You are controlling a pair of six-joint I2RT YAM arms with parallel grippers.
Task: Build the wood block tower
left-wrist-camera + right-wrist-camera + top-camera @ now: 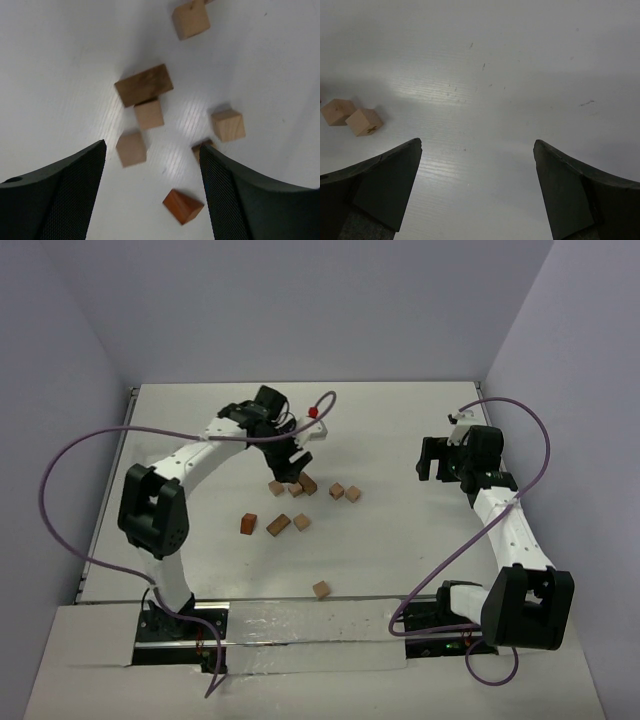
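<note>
Several small wood blocks lie loose on the white table; no tower stands. A cluster of a dark brown cuboid (pixel 307 483) and tan cubes (pixel 296 489) sits mid-table, with two tan cubes (pixel 344 492) to its right. A reddish block (pixel 248 524) and two more lie nearer, and one lone cube (pixel 321 589) lies near the front. My left gripper (pixel 288 464) hovers open and empty just above the cluster. Its wrist view shows the dark cuboid (pixel 144 85), tan cubes (pixel 131 148) and the reddish block (pixel 183 206) between the fingers (pixel 152 146). My right gripper (pixel 432 458) (pixel 477 142) is open and empty at the right.
The white table (pixel 400 540) is walled by purple panels at the back and both sides. A taped strip (pixel 310 625) runs along the near edge between the arm bases. Two tan cubes (pixel 365 122) show at the left of the right wrist view.
</note>
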